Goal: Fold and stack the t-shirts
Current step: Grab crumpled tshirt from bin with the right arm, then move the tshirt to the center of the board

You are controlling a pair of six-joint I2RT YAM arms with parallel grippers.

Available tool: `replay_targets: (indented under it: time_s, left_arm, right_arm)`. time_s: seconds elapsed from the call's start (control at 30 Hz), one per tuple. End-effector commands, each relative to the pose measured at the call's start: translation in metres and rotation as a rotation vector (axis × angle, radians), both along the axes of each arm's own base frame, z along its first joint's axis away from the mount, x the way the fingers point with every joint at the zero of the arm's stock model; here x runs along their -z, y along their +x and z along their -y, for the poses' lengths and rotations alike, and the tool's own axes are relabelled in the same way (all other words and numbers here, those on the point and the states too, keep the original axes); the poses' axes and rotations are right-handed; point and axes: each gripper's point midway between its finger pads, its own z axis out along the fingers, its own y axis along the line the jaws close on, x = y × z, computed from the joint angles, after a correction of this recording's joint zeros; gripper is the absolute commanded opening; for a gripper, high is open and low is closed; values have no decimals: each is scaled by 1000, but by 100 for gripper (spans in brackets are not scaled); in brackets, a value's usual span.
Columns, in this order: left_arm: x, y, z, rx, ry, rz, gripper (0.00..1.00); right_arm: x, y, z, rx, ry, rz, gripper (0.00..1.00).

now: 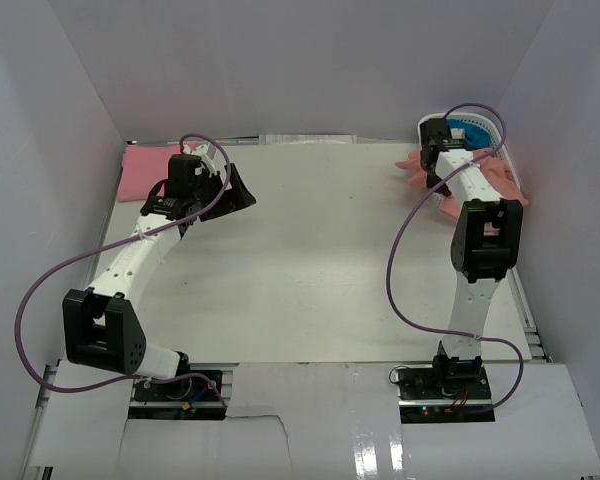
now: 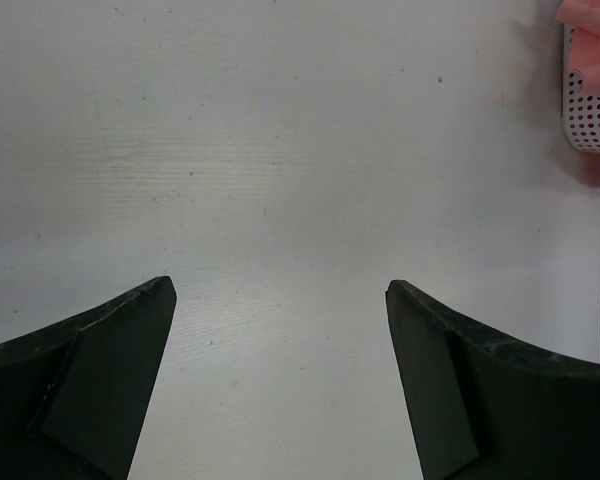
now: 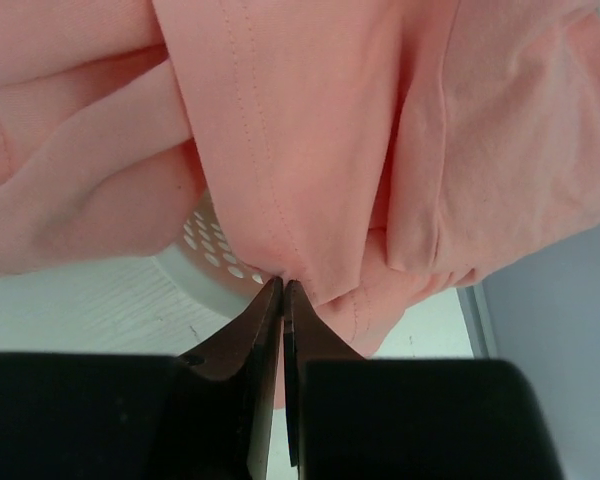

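A salmon-orange t-shirt [image 3: 300, 130] hangs in folds over the rim of the white lattice basket [image 3: 205, 260] at the table's far right. My right gripper [image 3: 283, 285] is shut, its tips pinched on the stitched hem of that shirt. From above, the right gripper [image 1: 432, 150] sits at the basket with the salmon-orange shirt [image 1: 505, 180] draped around it and a teal-blue t-shirt [image 1: 475, 130] inside. A lighter pink t-shirt [image 1: 145, 172] lies flat at the far left. My left gripper [image 1: 225, 200] hovers beside it, open and holding nothing, over bare table [image 2: 280, 290].
White walls close in the table on the left, back and right. The basket [image 2: 590, 110], with salmon cloth [image 2: 590, 15] over it, shows at the top right of the left wrist view. Purple cables loop off both arms.
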Motion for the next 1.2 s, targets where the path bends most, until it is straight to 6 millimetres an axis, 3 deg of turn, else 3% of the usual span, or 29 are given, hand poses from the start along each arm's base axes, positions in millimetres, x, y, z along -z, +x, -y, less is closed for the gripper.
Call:
replay_targets:
  time_s: [0.0,0.03,0.1,0.13,0.17,0.2,0.27,0.3,0.33,0.37,0.4,0.43,0.47,0.5,0.53,0.57,0.6,0.63,0.67,0.8,0.93,1.0,1.07,1.17]
  left_arm:
    - [-14,-1,-3,0,2,46,98]
    - [-12,-1,-4,-2,4,42,98]
    - [-12,-1,-5,-5,7,43,98]
    - [-12,-1,-5,-7,7,43,98]
    - [-12,-1,-5,-6,10,44,98]
    - [-12,0,-5,-9,12,45,98]
    - [-11,0,-6,-13,14,42,98]
    - [-11,0,-6,-13,14,40,98]
    - [-11,0,-6,-13,14,42,98]
    - [-11,0,-7,-14,16,41,98]
    - [-11,0,-6,-13,14,40,98]
    - [-11,0,-7,-15,14,41,98]
    - [-12,0,-7,-15,16,44,98]
    - [-13,0,-7,-16,15,45,98]
    - [-12,0,-7,-16,17,44,98]
    - [-13,0,-7,-15,15,47,98]
    - [-14,0,-7,-15,15,50,98]
    - [-15,0,-8,-19,15,50,98]
    - [-15,0,-8,-19,16,52,98]
    - [-16,0,-10,-29,18,54,98]
    - [-16,0,-10,-29,18,53,98]
    - [-16,0,-10,-30,17,54,98]
    - [-15,0,-10,-28,16,51,98]
    - [-14,0,-8,-22,10,44,98]
  right_arm:
    - [-14,21,-9,-39,70,68,8]
    - [-16,28,-25,-94,150,78,8]
    - [-45,45,-46,-167,239,150,8]
    - [-57,51,-69,-237,310,172,8]
    - [-86,57,-81,-266,323,221,8]
    - [-102,58,-95,-310,333,239,8]
    - [-136,49,-154,-479,447,269,8]
    - [-149,40,-172,-536,490,277,8]
    - [-159,22,-211,-661,573,264,8]
    - [-190,0,-225,-723,596,314,8]
    - [-179,-15,-237,-754,614,286,8]
    - [-186,-37,-260,-822,631,294,8]
    - [-219,-66,-268,-888,664,363,8]
    - [-221,-83,-275,-915,694,371,8]
    - [-204,-102,-289,-954,738,338,8]
    - [-224,-127,-288,-981,770,388,8]
    - [-222,-139,-289,-998,793,386,8]
    - [-201,-152,-287,-990,806,338,8]
    - [-208,-164,-278,-982,797,370,8]
    - [-177,-177,-233,-804,660,344,8]
    - [-174,-177,-172,-555,493,407,8]
    - [-171,-184,-160,-523,461,405,8]
    - [-154,-188,-167,-575,471,321,11]
    - [-100,-193,-173,-588,462,107,44]
